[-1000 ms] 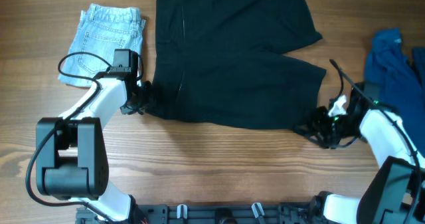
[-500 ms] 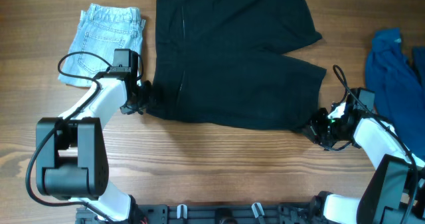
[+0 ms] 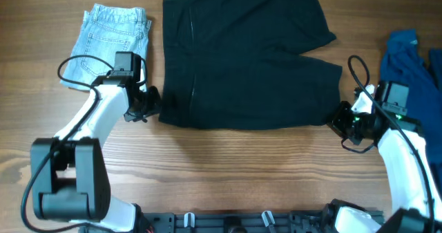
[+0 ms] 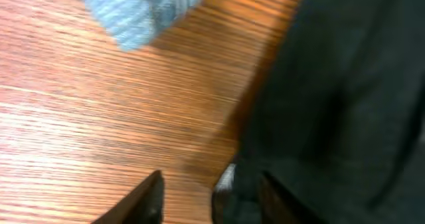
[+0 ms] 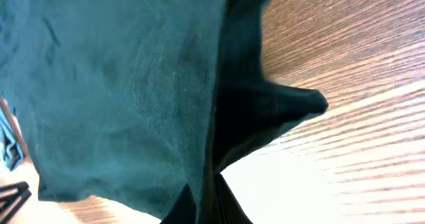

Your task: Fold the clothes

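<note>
Black shorts point(image 3: 242, 60) lie spread flat across the middle of the wooden table point(image 3: 228, 171), waistband to the left and both wide legs running right. This layout leaves the long near edge free to be carried over the far one for a first fold.

A gripper is stationed at each end of that near edge, which looks meant to let the cloth rise level instead of twisting. The right gripper point(image 3: 343, 119), at the near-right leg corner, is clamped on the black shorts. Its wrist view shows the two fingers meeting in a pinch, with the fabric bunched above them and the corner raised clear of the wood.

The left gripper point(image 3: 150, 105) sits at the near-left waistband corner. Its fingers stand apart, one over bare wood and one over the cloth, astride the edge and not seen to clamp it.

Pale-blue denim shorts point(image 3: 110, 39) rest already folded at the far left. A royal-blue garment point(image 3: 407, 60) lies crumpled at the far right, well apart from the work and apparently awaiting its turn.
</note>
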Action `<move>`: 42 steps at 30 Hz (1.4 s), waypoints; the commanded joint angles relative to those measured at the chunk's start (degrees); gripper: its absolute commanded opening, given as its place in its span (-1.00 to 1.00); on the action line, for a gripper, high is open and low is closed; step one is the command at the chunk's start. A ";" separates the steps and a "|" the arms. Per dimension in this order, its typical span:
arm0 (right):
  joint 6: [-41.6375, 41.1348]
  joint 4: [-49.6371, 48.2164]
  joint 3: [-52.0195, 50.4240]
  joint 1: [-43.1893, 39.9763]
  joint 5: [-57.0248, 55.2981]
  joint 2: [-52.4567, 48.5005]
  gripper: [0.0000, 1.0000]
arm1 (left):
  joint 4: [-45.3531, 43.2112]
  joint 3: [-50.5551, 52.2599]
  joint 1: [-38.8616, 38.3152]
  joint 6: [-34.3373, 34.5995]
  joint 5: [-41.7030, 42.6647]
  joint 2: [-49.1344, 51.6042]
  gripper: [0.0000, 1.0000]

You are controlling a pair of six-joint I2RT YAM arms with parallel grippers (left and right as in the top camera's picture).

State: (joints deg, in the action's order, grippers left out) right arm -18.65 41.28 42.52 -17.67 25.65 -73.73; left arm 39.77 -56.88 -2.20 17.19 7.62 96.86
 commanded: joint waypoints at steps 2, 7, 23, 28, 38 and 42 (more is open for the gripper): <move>2.29 1.90 0.87 0.13 -0.87 1.95 -0.91 | -2.08 4.48 -2.36 3.91 7.43 -0.17 0.11; 3.67 2.05 0.87 0.13 -0.87 1.97 -0.91 | -3.13 8.79 -3.93 13.90 8.24 -0.17 0.28; 3.65 10.71 11.21 0.11 -5.40 2.51 -0.91 | 4.13 12.90 -3.93 14.51 10.54 -8.59 -0.92; 6.08 22.03 24.46 -0.04 -9.60 4.13 -0.92 | 11.85 12.90 -3.93 13.97 7.91 -28.79 -0.92; 7.96 34.93 38.71 -0.02 -9.77 9.27 -0.91 | 33.22 5.38 -3.98 13.25 3.82 -63.47 -0.92; 6.43 30.58 38.91 -0.02 -7.65 7.28 -0.91 | 32.52 3.65 -3.98 13.27 1.95 -60.98 -0.92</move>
State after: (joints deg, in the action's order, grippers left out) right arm -11.84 75.33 79.66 -17.28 19.92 -64.71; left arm 72.44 -52.25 -6.37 31.77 16.23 33.54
